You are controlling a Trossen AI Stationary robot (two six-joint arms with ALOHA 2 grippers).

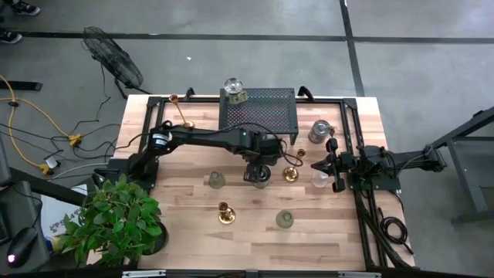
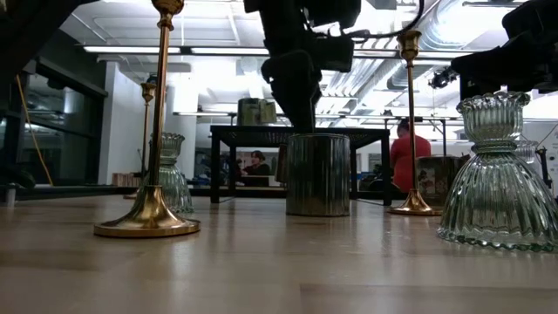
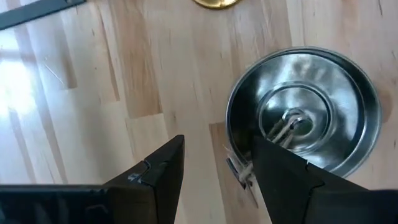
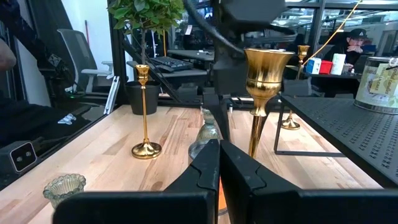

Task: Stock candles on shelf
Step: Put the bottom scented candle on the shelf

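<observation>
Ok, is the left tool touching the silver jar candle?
Cannot tell. Left wrist view: the left tool straddles the rim of the silver jar candle; wood shows beside one finger, the other overlaps the rim, hiding contact.

Grey concrete floor (image 1: 417,69), ceiling striplights (image 2: 131,50)

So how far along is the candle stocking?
Done: one jar candle sits on the shelf. In hand: the left tool hangs open over a grey jar on the table, not lifted. Left: brass candlesticks and glass holders stand on the table. The right tool waits shut.
</observation>
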